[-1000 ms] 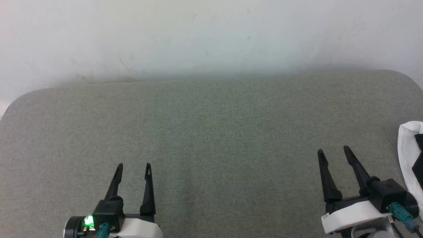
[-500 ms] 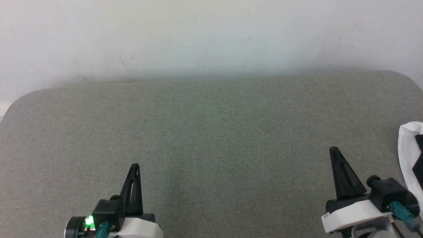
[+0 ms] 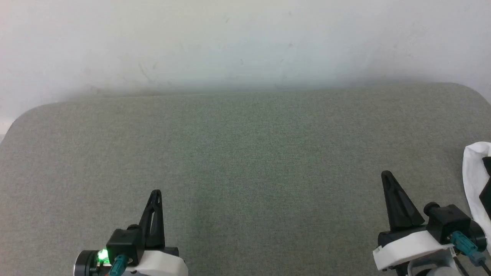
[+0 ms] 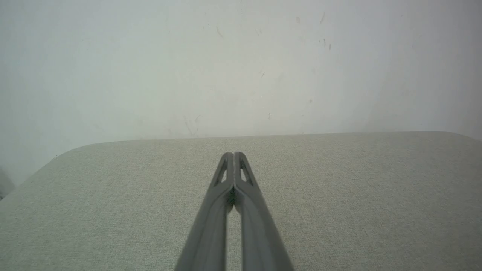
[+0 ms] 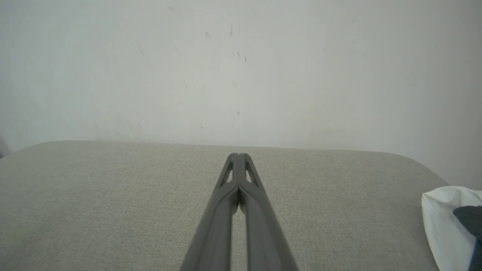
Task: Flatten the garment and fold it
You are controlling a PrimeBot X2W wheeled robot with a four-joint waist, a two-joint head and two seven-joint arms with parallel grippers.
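The garment [image 3: 473, 180] lies bunched at the far right edge of the grey-green padded surface, white with a black patch; it also shows at the lower right of the right wrist view [image 5: 444, 222]. My right gripper [image 3: 386, 176] hovers just left of it, shut and empty, its fingertips pressed together [image 5: 238, 155]. At the lower left my left gripper [image 3: 156, 193] is also shut with nothing in it, fingertips touching [image 4: 234, 154], far from the garment.
The padded surface [image 3: 245, 153] spreads wide between the grippers and has rounded far corners. A pale scuffed wall [image 3: 245, 42] rises right behind its far edge.
Both grippers closed from open to fully shut on nothing. The arms and the garment stayed in place.
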